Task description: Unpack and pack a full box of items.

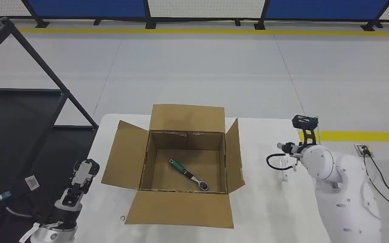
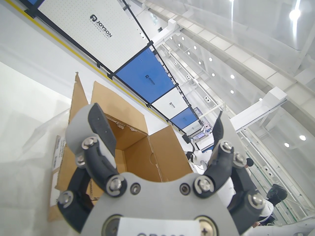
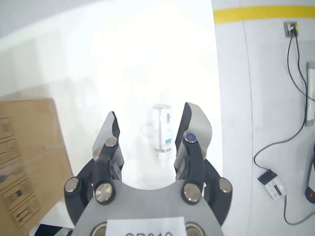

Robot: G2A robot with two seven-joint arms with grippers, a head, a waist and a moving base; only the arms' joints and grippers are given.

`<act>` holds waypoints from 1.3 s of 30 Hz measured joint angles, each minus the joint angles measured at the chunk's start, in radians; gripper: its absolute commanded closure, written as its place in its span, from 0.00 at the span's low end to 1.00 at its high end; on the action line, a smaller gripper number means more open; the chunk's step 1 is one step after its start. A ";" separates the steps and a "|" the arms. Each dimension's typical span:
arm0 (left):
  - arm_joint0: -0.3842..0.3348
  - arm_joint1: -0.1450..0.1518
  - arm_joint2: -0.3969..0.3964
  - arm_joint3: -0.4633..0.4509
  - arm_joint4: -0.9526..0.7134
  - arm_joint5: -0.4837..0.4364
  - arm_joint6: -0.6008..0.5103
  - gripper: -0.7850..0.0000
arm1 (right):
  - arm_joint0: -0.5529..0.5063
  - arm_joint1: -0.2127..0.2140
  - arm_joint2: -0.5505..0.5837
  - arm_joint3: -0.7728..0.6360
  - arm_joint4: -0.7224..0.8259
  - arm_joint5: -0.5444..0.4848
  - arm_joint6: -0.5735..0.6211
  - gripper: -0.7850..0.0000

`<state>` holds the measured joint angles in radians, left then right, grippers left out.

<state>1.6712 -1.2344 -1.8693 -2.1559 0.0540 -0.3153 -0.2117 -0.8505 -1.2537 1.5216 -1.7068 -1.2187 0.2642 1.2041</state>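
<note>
Notes open cardboard box [image 1: 182, 209] centred on worktop [image 1: 261, 206], four flaps splayed outward, green-handled ratchet wrench [image 1: 188, 174] flat on its floor. Finds left gripper [image 2: 157, 110] spread beside left flap, right gripper [image 3: 150, 110] spread above small bottle [image 3: 163, 130]. Bottle glare-washed, outline faint, near worktop edge, well apart from right flap.

The top camera is looking down on the open cardboard box [image 1: 187, 118] from above. The left wrist camera, low beside the box, is tilting up toward the ceiling [image 2: 246, 50]. The right one is facing down at the table [image 3: 137, 62] beside it. All are sharing the box.
</note>
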 measured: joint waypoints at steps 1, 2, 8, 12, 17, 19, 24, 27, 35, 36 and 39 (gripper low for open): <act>0.000 0.000 -0.004 0.000 -0.003 -0.001 0.000 0.00 | -0.011 0.000 -0.001 -0.054 0.004 0.006 -0.009 0.00; 0.001 0.000 -0.008 0.001 -0.007 -0.002 0.000 0.00 | -0.019 -0.001 -0.004 -0.105 0.011 0.009 -0.018 0.00; 0.018 -0.001 -0.032 0.011 -0.030 -0.022 0.013 0.00 | -0.007 -0.012 -0.101 -0.349 0.106 -0.043 -0.083 0.00; 0.041 -0.003 -0.074 0.018 -0.058 -0.041 0.046 0.00 | 0.061 -0.023 -0.203 -0.367 0.213 -0.126 -0.117 0.00; 0.080 -0.007 -0.138 0.026 -0.100 -0.065 0.077 0.00 | 0.192 -0.043 -0.374 -0.280 0.287 -0.213 -0.088 0.04; 0.095 -0.008 -0.159 0.032 -0.115 -0.074 0.084 0.00 | 0.261 -0.057 -0.457 -0.224 0.304 -0.238 -0.068 0.07; 0.115 -0.012 -0.188 0.047 -0.147 -0.089 0.089 0.00 | 0.434 -0.106 -0.678 -0.055 0.306 -0.249 -0.030 0.13; 0.119 -0.013 -0.202 0.051 -0.162 -0.096 0.087 0.00 | 0.528 -0.145 -0.794 0.073 0.315 -0.242 -0.012 0.00; 0.131 -0.017 -0.215 0.061 -0.183 -0.112 0.073 0.00 | 0.680 -0.262 -1.010 0.454 0.451 -0.309 0.003 0.01; 0.131 -0.017 -0.215 0.063 -0.184 -0.113 0.071 0.00 | 0.690 -0.279 -1.033 0.506 0.460 -0.312 -0.004 0.00; 0.132 -0.018 -0.218 0.066 -0.186 -0.113 0.064 0.00 | 0.703 -0.321 -1.090 0.626 0.454 -0.289 -0.017 0.05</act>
<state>1.8034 -1.2526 -2.0872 -2.0899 -0.1318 -0.4286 -0.1473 -0.1475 -1.5749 0.4319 -1.0808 -0.7646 -0.0248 1.1869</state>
